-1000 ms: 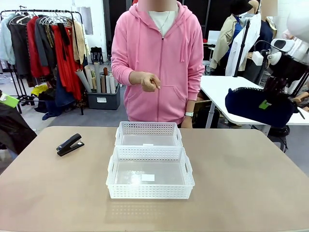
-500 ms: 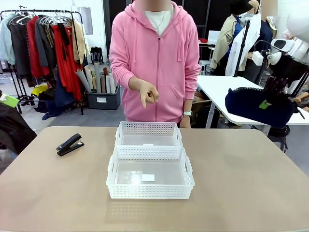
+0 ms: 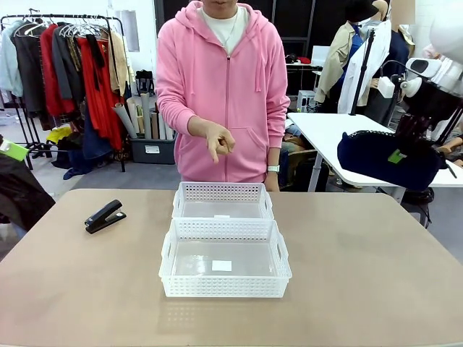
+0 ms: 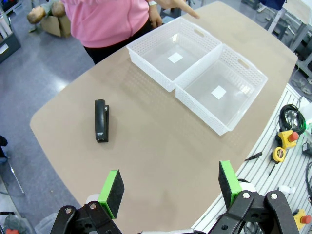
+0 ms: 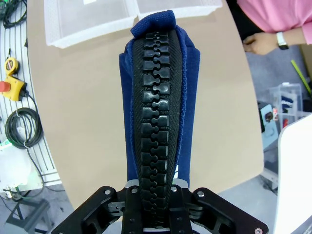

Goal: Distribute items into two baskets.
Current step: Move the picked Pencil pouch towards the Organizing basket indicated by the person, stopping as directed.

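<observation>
1. Progress: nothing distributed yet. The near basket and far basket are both empty and sit touching, one behind the other, mid-table.
2. Right gripper is clamped on the navy pouch, zipper edge between the jaws, and holds it aloft at the far right, clear of the tabletop.
3. Left gripper has its jaws wide apart and carries nothing, high over the table's left side.
4. Stapler lies flat at the far left, well apart from the baskets and near the table edge.
5. Person's hand hangs above the far basket. I judge that a crowding risk there.
6. Bare tabletop left and right of the baskets, so there is ample room to approach.
</observation>
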Controlling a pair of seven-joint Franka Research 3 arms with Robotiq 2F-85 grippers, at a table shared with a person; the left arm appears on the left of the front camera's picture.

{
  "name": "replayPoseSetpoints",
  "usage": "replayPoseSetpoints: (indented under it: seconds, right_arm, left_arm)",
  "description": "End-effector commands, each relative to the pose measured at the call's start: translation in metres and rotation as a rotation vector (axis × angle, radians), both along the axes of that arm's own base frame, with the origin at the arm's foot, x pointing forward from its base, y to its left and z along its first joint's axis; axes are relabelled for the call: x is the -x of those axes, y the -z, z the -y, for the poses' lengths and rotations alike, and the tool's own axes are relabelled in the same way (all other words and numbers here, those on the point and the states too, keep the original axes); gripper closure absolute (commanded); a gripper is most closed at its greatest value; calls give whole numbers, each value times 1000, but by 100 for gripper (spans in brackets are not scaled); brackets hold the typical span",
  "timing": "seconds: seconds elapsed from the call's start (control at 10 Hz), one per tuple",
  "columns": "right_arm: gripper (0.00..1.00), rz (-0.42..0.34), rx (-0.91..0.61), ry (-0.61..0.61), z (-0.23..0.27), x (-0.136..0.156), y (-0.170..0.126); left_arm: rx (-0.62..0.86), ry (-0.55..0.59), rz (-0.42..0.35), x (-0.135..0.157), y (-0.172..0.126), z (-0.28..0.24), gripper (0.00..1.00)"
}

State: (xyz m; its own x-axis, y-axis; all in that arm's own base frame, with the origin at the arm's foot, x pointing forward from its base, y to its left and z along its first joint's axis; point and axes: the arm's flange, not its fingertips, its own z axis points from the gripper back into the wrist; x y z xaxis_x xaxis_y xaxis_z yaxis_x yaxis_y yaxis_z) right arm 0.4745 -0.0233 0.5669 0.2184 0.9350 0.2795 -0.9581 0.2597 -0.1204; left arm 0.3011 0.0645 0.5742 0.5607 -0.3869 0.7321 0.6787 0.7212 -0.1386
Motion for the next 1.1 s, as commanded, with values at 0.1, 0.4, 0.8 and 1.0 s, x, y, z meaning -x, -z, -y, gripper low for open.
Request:
replayPoseSetpoints:
  seconds: [0.1,0.4,0.8,1.0]
  right_arm:
    - [100,7,3,24,-3,0,-3]
    - [100,0,0,0,0,0,0]
    - [100,11,60,-61,-22,45,-4]
    - [100,20,87,-81,-34,65,0]
  left_arm:
    - [13,8,7,-1,0,1,0]
    - [13,8,7,-1,0,1,0]
    - [13,8,7,-1,0,1,0]
    - [13,8,7,-1,0,1,0]
